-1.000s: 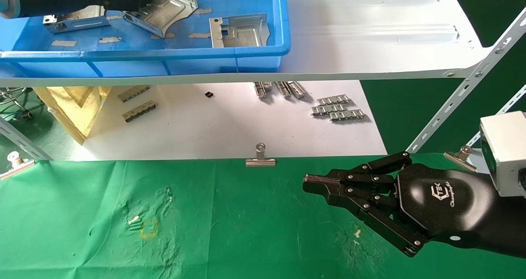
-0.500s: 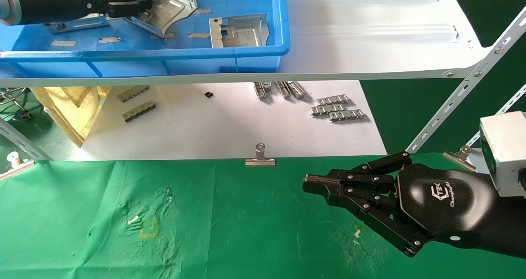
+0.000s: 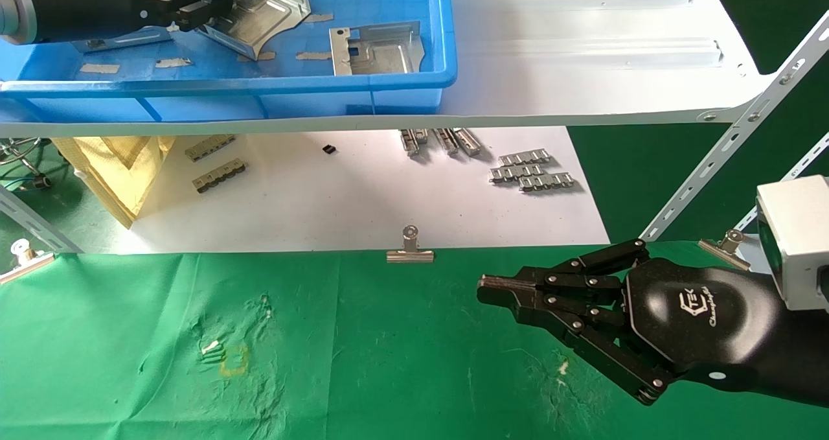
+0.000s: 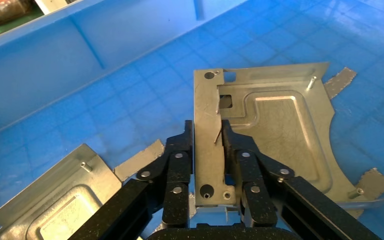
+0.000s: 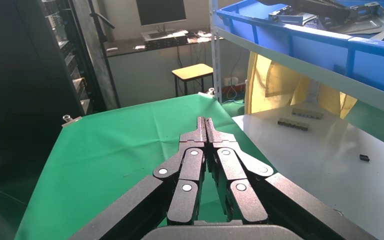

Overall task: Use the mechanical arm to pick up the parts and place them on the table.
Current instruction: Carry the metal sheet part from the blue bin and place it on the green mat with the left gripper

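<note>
My left gripper (image 3: 214,4) is inside the blue bin, shut on the bent-up edge of a silvery sheet-metal part (image 3: 267,11). In the left wrist view its gripper (image 4: 206,127) has a finger pressed on either side of that part's upright flange (image 4: 209,150), and the plate lies on the bin floor. A second part (image 3: 379,50) lies further right in the bin. A third part (image 3: 120,38) lies beside my left arm and also shows in the left wrist view (image 4: 55,200). My right gripper (image 3: 484,289) is shut and empty above the green-cloth table (image 3: 388,362), parked at the right.
The blue bin (image 3: 259,87) stands on a white shelf board (image 3: 583,51) above the table. Below it, a white sheet (image 3: 324,200) holds grey ridged strips (image 3: 531,171). A binder clip (image 3: 410,249) grips the cloth's far edge. A slanted shelf brace (image 3: 732,142) runs at the right.
My left gripper's fingers have closed onto the part's bent-up edge. The right arm has not moved.
</note>
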Controlling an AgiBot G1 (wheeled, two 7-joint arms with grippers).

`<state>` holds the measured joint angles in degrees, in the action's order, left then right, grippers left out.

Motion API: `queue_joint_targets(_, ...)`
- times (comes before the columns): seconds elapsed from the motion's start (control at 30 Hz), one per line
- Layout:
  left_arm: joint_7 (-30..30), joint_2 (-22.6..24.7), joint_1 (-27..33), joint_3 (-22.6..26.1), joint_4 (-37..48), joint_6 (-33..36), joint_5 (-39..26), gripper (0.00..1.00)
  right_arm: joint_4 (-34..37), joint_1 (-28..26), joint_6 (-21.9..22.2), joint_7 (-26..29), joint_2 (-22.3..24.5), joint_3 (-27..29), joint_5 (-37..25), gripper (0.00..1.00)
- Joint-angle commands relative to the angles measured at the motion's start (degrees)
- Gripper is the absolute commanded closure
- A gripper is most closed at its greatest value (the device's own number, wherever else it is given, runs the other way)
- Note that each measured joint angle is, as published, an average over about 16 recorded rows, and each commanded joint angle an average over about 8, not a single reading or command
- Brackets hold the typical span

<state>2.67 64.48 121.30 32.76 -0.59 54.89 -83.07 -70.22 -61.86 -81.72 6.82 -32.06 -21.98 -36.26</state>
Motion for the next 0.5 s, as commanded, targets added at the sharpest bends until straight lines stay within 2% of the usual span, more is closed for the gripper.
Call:
queue_joint_targets(0.03, -0.08, -0.03, 0.03, -0.02, -0.05, 0.06, 0.03, 1.00, 0.00, 0.00, 0.00, 0.00, 0.00, 0.00, 0.00, 0.99)
queue_joint_targets(0.1, -0.49, -0.32, 0.22, -0.42, -0.40, 0.94, 0.61, 1.00, 0.00, 0.00, 0.00, 0.00, 0.00, 0.00, 0.00, 0.91)
queue_joint_targets(0.17, -1.05, -0.74, 0.47, -0.99, -0.87, 2.23, 1.43, 1.00, 0.00, 0.00, 0.00, 0.00, 0.00, 0.00, 0.00, 0.77)
queue_joint_targets(0.3, -2.99, -2.16, 0.93, -2.50, -2.16, 6.67, 3.68, 1.00, 0.00, 0.00, 0.00, 0.00, 0.00, 0.00, 0.00, 0.28)
queue_joint_targets(0.37, -4.35, -3.10, 1.05, -3.32, -2.92, 9.83, 4.93, 1.00, 0.00, 0.00, 0.00, 0.00, 0.00, 0.00, 0.00, 0.11)
queue_joint_targets(0.43, -5.96, -4.15, 1.04, -4.04, -3.75, 13.74, 6.10, 1.00, 0.00, 0.00, 0.00, 0.00, 0.00, 0.00, 0.00, 0.00)
queue_joint_targets(0.5, -7.93, -5.27, 0.83, -4.62, -4.68, 18.51, 7.11, 1.00, 0.00, 0.00, 0.00, 0.00, 0.00, 0.00, 0.00, 0.00)
